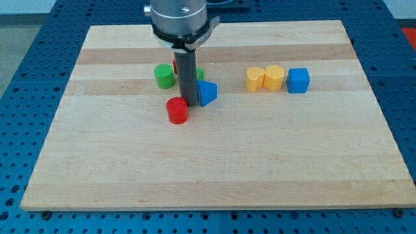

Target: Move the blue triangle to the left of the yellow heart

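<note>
The blue triangle [207, 93] lies near the board's middle, touching the right side of my rod. My tip [190, 103] stands just left of it. The yellow heart [254, 78] sits to the triangle's right with a gap between them, next to a yellow hexagon [274, 77] and a blue cube [298, 80]. A red cylinder [177, 110] lies just below and left of my tip. A green cylinder [164, 76] sits up and to the left of it.
A red block [175, 65] and a green block [199, 75] show only as slivers behind the rod. The wooden board [214, 169] rests on a blue perforated table.
</note>
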### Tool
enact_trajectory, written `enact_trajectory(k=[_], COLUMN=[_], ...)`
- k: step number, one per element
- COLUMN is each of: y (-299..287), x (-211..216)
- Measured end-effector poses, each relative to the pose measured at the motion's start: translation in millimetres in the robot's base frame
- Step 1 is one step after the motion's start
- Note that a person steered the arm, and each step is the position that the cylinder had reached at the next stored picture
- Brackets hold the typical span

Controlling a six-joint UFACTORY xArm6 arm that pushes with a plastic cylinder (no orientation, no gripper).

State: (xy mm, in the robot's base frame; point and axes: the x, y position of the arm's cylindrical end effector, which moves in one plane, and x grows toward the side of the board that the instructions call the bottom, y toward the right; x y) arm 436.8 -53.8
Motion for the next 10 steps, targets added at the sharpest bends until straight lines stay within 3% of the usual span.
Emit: enact_trajectory(k=[1, 4, 10], y=[7.9, 3.9, 69.9], x=[11.9, -20.1, -43.4])
